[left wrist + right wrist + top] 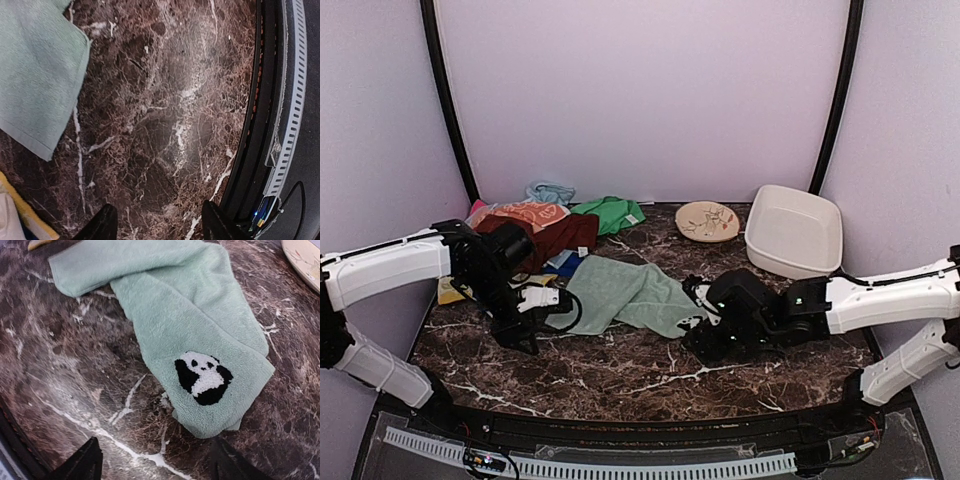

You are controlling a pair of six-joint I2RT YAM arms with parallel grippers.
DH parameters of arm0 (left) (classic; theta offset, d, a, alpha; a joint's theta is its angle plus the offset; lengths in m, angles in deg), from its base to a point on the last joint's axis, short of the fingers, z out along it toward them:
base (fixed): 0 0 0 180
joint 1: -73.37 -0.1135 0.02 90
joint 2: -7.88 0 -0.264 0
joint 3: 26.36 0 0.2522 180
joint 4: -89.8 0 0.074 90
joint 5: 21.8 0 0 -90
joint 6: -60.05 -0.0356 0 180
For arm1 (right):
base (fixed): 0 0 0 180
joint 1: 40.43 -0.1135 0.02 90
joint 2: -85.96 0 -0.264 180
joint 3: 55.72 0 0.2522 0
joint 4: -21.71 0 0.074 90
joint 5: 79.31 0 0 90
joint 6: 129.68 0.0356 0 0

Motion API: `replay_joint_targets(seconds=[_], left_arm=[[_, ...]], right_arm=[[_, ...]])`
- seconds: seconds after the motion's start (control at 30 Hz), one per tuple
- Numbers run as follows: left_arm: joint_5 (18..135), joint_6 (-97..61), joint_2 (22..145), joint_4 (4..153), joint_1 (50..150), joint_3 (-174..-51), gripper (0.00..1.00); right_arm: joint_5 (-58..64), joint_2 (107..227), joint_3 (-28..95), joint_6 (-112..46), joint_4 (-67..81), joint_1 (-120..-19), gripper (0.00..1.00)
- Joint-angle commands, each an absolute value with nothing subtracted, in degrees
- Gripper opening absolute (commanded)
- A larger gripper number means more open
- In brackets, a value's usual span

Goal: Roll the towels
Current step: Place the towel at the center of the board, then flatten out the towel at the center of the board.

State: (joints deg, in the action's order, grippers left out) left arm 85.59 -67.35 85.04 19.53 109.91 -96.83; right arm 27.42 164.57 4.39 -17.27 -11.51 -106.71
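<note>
Mint-green towel [625, 295] lies loose and unrolled mid-table, between the arms (panda patch [202, 377] face up). Left gripper [160, 225] spread wide over the bare marble table [165, 125], holding nothing. Right gripper [157, 462] likewise wide, empty, just short of the patch. Maroon towel [555, 235] sits at back left.

The pale mint-green towel [625, 295] lies unrolled, loosely folded lengthwise mid-worktop [650, 375], panda patch [203, 377] facing up; the maroon towel [558, 238] sits crumpled among other coloured towels [610, 213] rear-left

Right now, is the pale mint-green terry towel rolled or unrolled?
Unrolled: the mint-green towel lies flat, loosely folded over itself, panda patch up, on the marble tabletop.
</note>
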Motion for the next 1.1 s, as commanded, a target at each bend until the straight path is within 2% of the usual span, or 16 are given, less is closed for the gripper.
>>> replay_joint_targets(seconds=[0.0,0.1,0.2,0.33,0.63,0.93,1.0,1.07], left_arm=[[88.28,-69.50,83.33,19.10,107.55,-103.14,0.59],[88.89,-67.77,89.12,23.20,102.67,-109.07,0.56],[84.37,-65.70,97.11,30.19,100.73,-113.33,0.48],[84.50,-64.27,104.37,35.58,101.34,-115.43,0.47],[78.99,-68.35,110.91,45.98,104.25,-106.21,0.47],[74.82,-73.94,107.60,49.06,104.20,-93.93,0.41],[74.71,-74.41,106.58,49.51,104.16,-91.96,0.39],[74.80,-74.26,105.81,49.99,104.19,-90.62,0.36]], right_arm=[[26.83,156.58,7.42,-14.72,-14.75,-104.10,0.82],[24.19,156.18,10.27,-14.18,-15.33,-96.80,0.84],[22.91,159.17,12.50,-12.58,-16.21,-88.29,0.79],[22.07,166.87,14.85,-12.52,-17.94,-82.98,0.74],[14.53,176.87,14.18,-13.99,-14.37,-78.51,0.70],[4.29,185.77,17.00,-14.99,-12.70,-78.40,0.62],[4.43,186.09,16.33,-14.98,-12.40,-78.35,0.53],[3.99,185.57,15.47,-14.83,-11.72,-78.03,0.31]])
